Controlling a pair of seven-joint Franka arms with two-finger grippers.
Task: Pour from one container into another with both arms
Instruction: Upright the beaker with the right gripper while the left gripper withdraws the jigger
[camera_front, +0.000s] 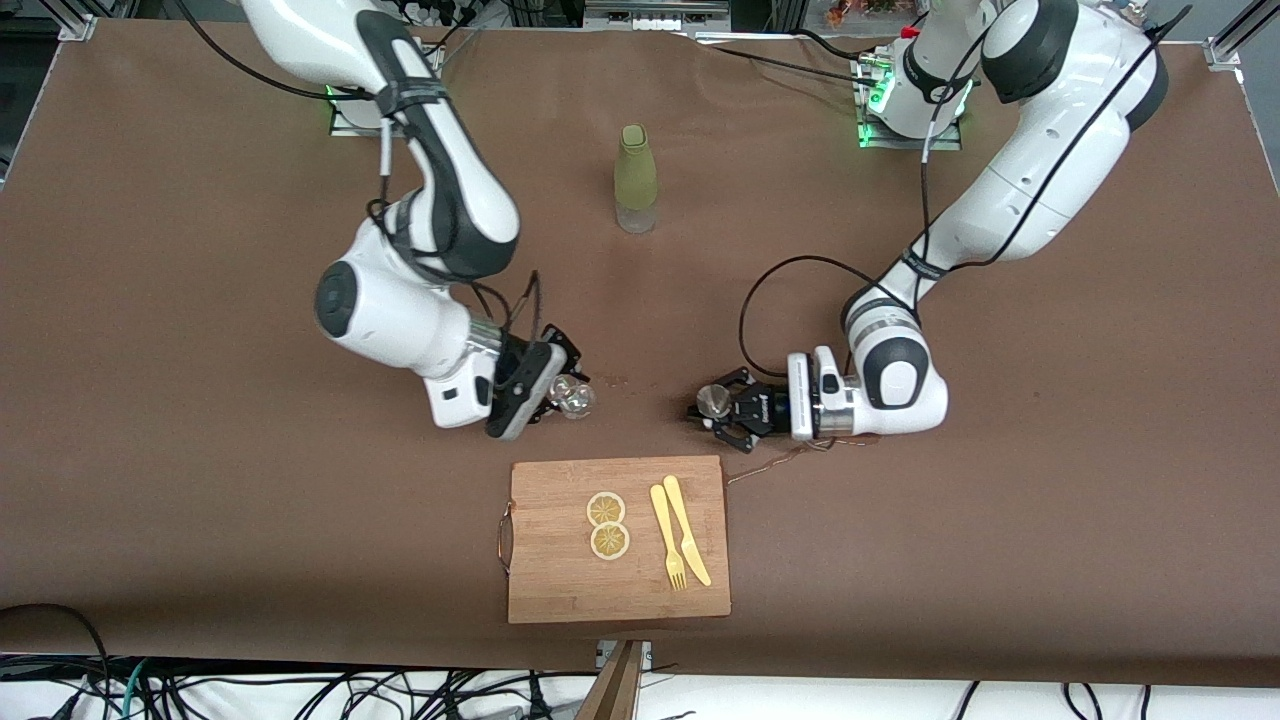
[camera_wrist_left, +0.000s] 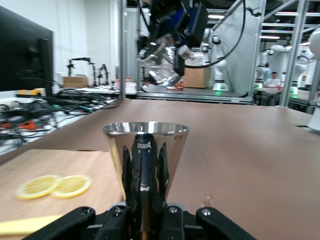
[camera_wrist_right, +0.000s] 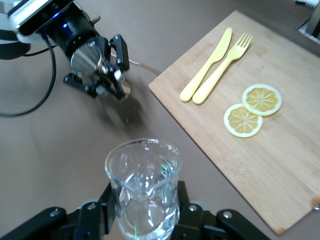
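The right tool (camera_front: 556, 392), left of centre in the front view, is clamped on a clear glass beaker (camera_front: 576, 398). The left tool (camera_front: 722, 410), right of centre, is clamped on a shiny steel conical cup (camera_front: 713, 399). I would bring spout over cup, then tilt slowly.

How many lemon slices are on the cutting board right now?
2: one lemon slice farther from the front camera, the other slice touching it, both on the cutting board beside the knife.

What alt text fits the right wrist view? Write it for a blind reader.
The right gripper holds a clear glass pitcher above brown tablecloth. The left gripper holds a metal cup beside a wooden cutting board bearing lemon slices and plastic cutlery.
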